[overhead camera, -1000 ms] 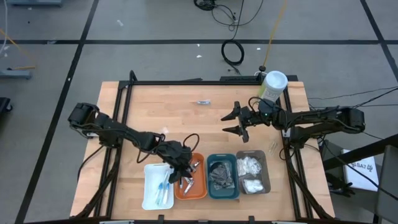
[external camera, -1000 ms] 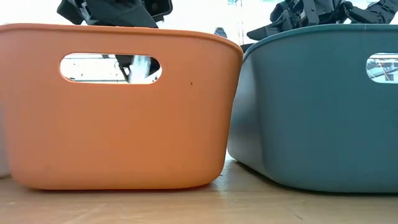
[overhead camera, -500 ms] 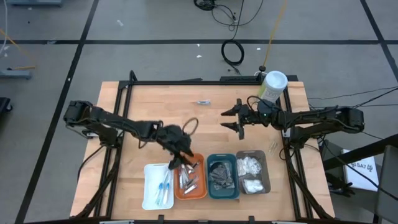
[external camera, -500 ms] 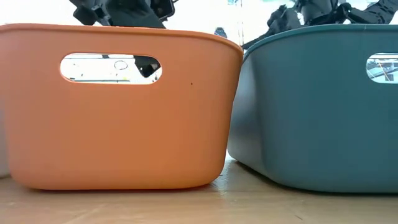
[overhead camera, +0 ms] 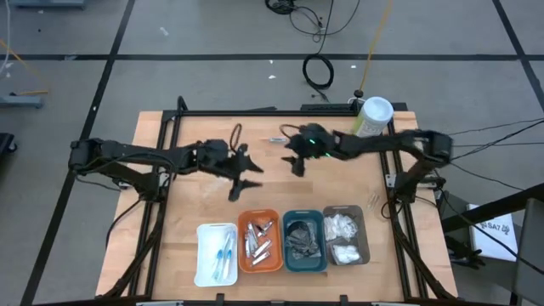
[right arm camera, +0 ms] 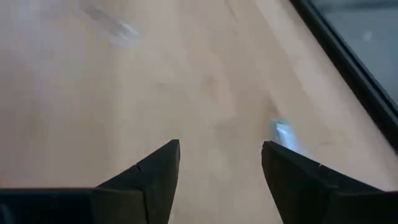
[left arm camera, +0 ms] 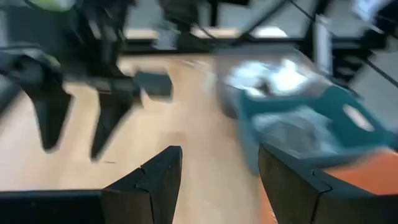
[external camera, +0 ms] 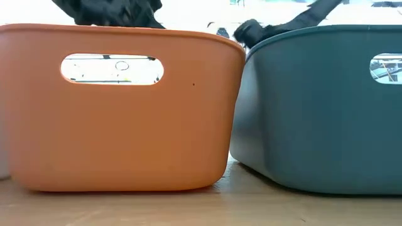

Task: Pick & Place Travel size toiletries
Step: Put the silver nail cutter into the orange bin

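In the high view's middle left the left gripper (overhead camera: 242, 174) hangs spread and empty, while the right gripper (overhead camera: 295, 153), also parted, nears the last small silvery piece (overhead camera: 278, 138) at upper centre, likely light, stiff, slippery, best pinched across its middle.

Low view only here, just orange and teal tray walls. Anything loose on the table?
Observer: Yes, one small silvery piece lies on bare wood near the far edge.
Operator: Which claw is nearer it?
Observer: The right claw, open, close beside it and not touching.
Operator: And the left claw?
Observer: The left claw is open and empty, over the table on the far side of the orange tray.
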You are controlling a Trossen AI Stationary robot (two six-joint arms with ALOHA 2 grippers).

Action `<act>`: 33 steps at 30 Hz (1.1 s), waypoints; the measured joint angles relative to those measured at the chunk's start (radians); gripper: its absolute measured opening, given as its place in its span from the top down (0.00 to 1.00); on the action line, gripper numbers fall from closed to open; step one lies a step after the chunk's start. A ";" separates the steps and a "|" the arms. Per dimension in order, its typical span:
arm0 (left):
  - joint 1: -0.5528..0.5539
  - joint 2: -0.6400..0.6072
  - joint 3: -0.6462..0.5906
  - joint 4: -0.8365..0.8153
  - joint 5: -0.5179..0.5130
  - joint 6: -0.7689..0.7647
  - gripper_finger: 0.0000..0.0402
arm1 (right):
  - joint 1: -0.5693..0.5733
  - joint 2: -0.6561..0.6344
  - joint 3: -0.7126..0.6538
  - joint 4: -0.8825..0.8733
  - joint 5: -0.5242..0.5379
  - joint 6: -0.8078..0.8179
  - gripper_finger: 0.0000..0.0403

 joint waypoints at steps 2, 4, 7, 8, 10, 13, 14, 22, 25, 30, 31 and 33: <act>0.051 0.000 -0.053 0.090 0.004 -0.023 0.48 | -0.039 0.099 0.103 -0.080 0.000 -0.053 0.47; 0.101 0.002 -0.106 0.191 0.018 -0.070 0.48 | -0.077 0.198 0.200 -0.137 -0.001 -0.091 0.47; 0.157 0.002 -0.164 0.311 0.020 -0.163 0.48 | -0.126 0.318 0.317 -0.212 -0.002 -0.119 0.47; 0.170 0.003 -0.180 0.329 0.021 -0.188 0.48 | -0.138 0.350 0.347 -0.222 -0.003 -0.122 0.47; 0.185 0.005 -0.205 0.349 0.020 -0.220 0.48 | -0.157 0.396 0.383 -0.232 -0.004 -0.124 0.47; 0.192 0.004 -0.215 0.357 0.022 -0.228 0.48 | -0.178 0.443 0.407 -0.231 -0.030 -0.124 0.47; 0.192 0.004 -0.216 0.351 0.022 -0.228 0.48 | -0.184 0.452 0.408 -0.233 -0.033 -0.124 0.47; 0.183 0.004 -0.217 0.352 0.022 -0.191 0.48 | -0.220 0.473 0.409 -0.293 -0.088 -0.129 0.47; 0.184 0.004 -0.217 0.348 0.011 -0.181 0.48 | -0.212 0.472 0.409 -0.322 -0.098 -0.149 0.50; 0.184 0.004 -0.217 0.347 -0.049 -0.196 0.48 | -0.204 0.471 0.410 -0.376 -0.030 -0.163 0.65; 0.184 0.004 -0.217 0.346 -0.056 -0.207 0.48 | -0.204 0.471 0.411 -0.387 -0.031 -0.180 0.69; 0.184 0.004 -0.217 0.346 -0.062 -0.211 0.48 | -0.203 0.470 0.411 -0.404 -0.042 -0.207 0.78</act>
